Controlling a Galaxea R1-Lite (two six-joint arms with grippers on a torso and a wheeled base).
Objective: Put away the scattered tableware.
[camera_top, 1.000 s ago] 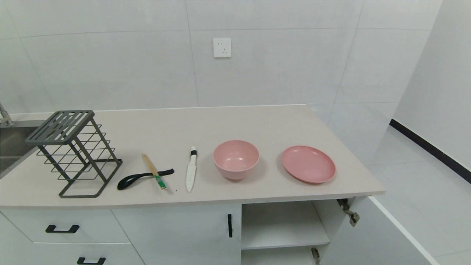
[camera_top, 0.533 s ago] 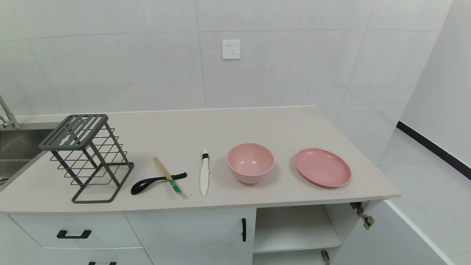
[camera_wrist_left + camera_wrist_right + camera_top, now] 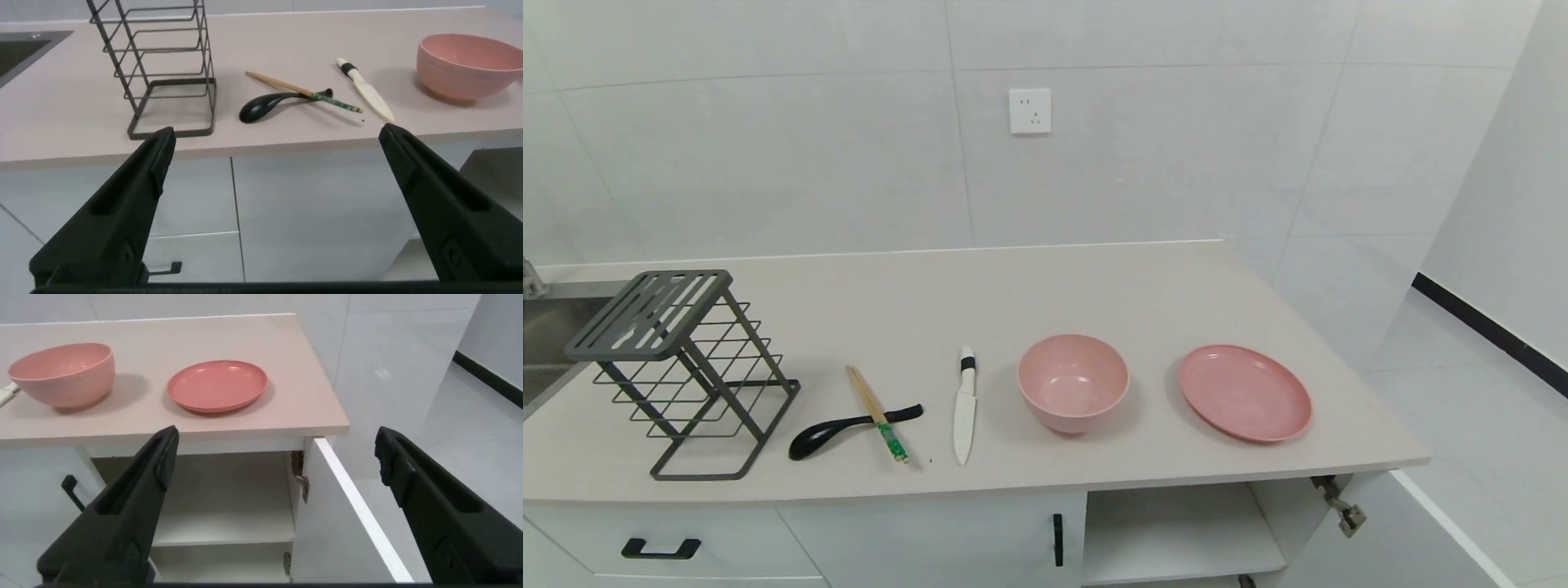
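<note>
Left claw [image 3: 275, 139] and right claw [image 3: 276, 437] are wide apart, empty. Best grab the plate [image 3: 1244, 392], at three o'clock from the bowl [image 3: 1072, 382], by its rim.

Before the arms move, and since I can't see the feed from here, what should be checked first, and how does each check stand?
1. Left gripper open, holding nothing: ok.
2. Right gripper open, holding nothing: ok.
3. Cabinet door swung open, shelf exposed below the counter: ok.
4. Bowl upright and apart from the plate: ok.
5. Chopsticks free to lift alone: not ok, they lie across the spoon handle.
6. Knife apart from its neighbours, and rack upright: ok.
</note>
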